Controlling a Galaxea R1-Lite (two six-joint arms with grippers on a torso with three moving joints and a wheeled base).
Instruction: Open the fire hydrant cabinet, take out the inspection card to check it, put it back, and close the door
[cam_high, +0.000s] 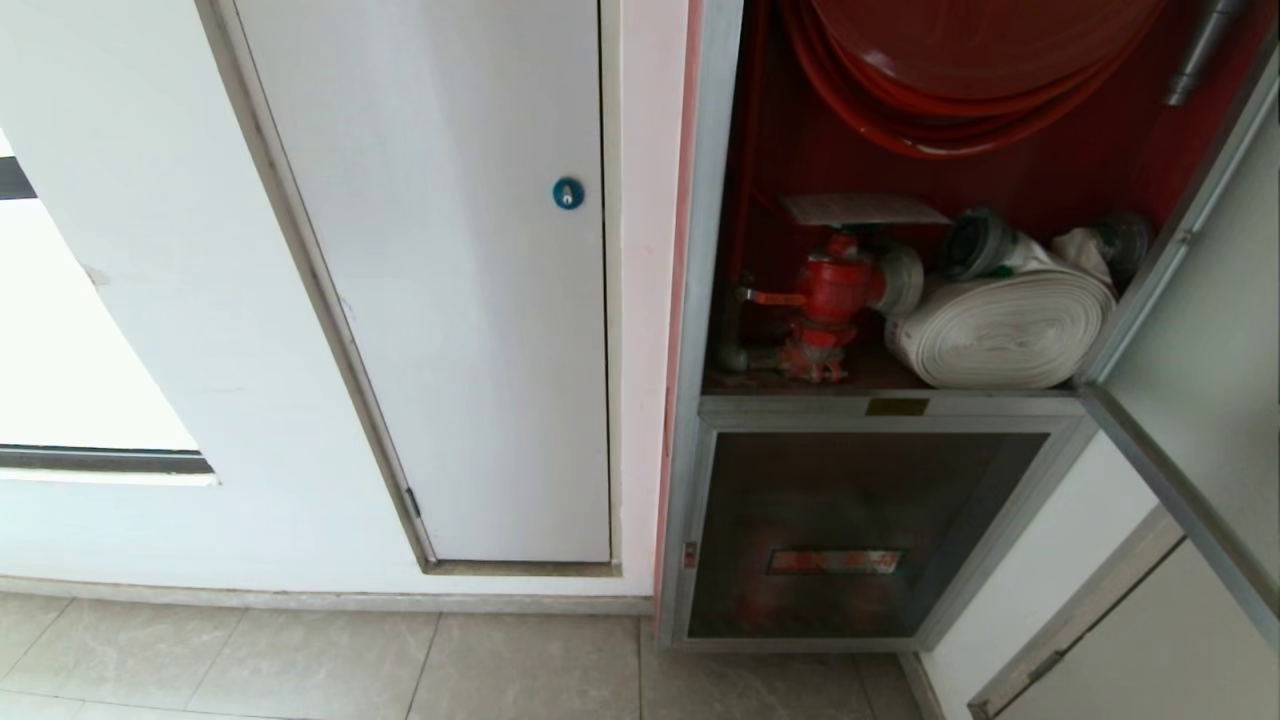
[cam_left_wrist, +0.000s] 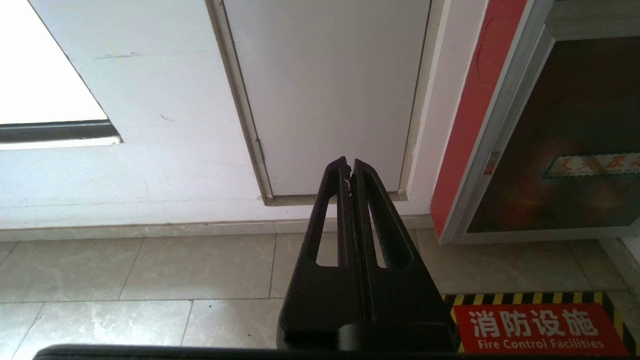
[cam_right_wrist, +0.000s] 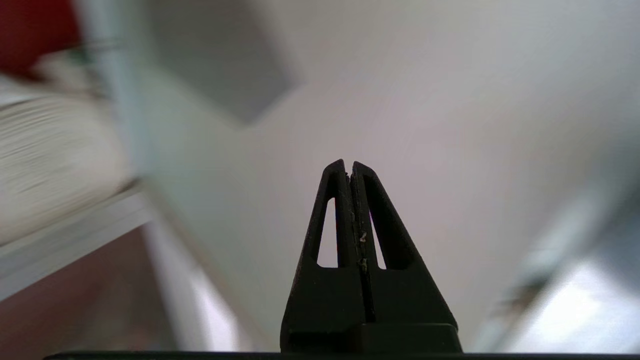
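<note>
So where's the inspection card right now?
In the head view, the inspection card lies flat atop the red valve inside the open fire hydrant cabinet, left of the rolled hose.

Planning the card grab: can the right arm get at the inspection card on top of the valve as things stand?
Probably yes. The door is swung open to the right, and the inspection card lies exposed on the red valve, nothing in front. The right gripper is shut and must open first.

Red inside the fire hydrant cabinet (cam_high: 790, 140), silver frame; red valve (cam_high: 830, 290), creamy white rolled hose (cam_high: 1000, 330), pale inspection card (cam_high: 860, 209). Beyond the black left pincer (cam_left_wrist: 349, 165), a yellow-black striped red floor sign (cam_left_wrist: 540, 327).
</note>
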